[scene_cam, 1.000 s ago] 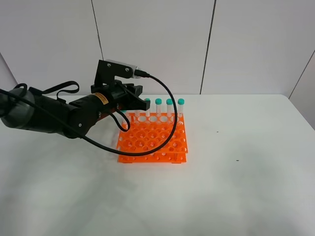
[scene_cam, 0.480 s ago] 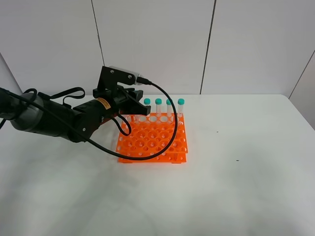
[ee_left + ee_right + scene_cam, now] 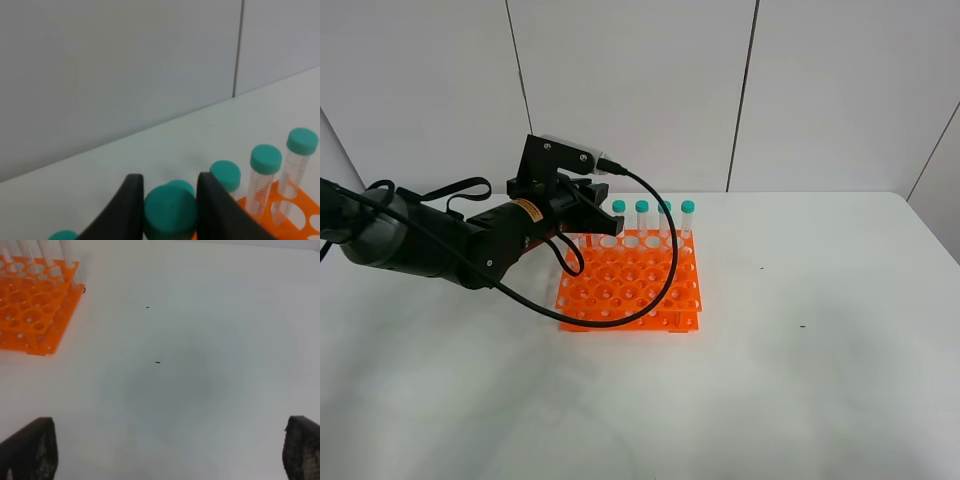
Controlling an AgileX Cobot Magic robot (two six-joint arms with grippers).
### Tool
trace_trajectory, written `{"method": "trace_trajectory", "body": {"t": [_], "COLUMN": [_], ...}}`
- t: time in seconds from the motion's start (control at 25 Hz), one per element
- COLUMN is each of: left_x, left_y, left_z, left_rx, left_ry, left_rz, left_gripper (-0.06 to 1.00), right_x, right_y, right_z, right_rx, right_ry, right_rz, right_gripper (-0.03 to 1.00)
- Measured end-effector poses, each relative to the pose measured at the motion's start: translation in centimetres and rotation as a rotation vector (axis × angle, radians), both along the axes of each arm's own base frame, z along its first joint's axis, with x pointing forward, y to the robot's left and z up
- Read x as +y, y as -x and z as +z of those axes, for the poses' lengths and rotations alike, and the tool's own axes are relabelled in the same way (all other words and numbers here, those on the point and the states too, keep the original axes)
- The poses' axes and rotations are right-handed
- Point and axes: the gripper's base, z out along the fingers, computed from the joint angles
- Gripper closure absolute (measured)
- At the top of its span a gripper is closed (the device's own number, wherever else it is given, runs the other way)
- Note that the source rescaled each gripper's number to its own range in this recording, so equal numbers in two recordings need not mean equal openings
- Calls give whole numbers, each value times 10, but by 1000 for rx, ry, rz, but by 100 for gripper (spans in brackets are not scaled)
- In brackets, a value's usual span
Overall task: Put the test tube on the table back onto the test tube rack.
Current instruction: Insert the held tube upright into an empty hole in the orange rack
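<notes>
Your left arm has sunk a little since a second ago. Over the last half second it hardly shifts. The four standing tubes (image 3: 664, 215) in the far row are where they were.

The left gripper (image 3: 169, 192) is closed on the teal cap of the tube (image 3: 169, 214), holding it over the rack's far left part, just left of those four. From the high view the gripper hides the tube's tip, so you cannot tell whether it has entered a hole yet.

To seat it well, keep the tube upright and centre the tip over a free hole before you go down. Lower it straight, so it passes both tiers rather than catching on the top grid. Another cap sits just behind the held one in the wrist view, so watch that neighbour as you descend. I'd let go only once the tube stands by itself.

Your right gripper (image 3: 165, 450) is spread wide and empty, over bare tabletop (image 3: 800, 380) right of the rack.
</notes>
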Motion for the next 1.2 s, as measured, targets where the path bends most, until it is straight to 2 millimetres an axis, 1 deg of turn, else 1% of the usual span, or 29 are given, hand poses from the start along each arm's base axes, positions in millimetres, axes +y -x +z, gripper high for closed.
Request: {"method": "trace_trajectory", "body": {"t": [0.2,0.52,0.72,0.8,1.2], "left_x": [-1,-1,-2,-2,-2], "left_y": [-2,-2,-3,-4,-4], "left_z": [-14,-16,-31,-34,-36], "left_rx": [16,17,48,52,54], "left_ry": [-23,-32,-52,-56,-58], "left_rz": [-1,-3,-3,-3,-3], "left_gripper": [94,94,94,94,94], "right_x": [0,0,0,0,0], "right_y": [0,0,0,0,0], "right_z": [0,0,0,0,0], "right_rx": [0,0,0,0,0], "right_ry": [0,0,0,0,0], "right_rz": [0,0,0,0,0], "right_gripper": [-3,-3,-3,-3,-3]}}
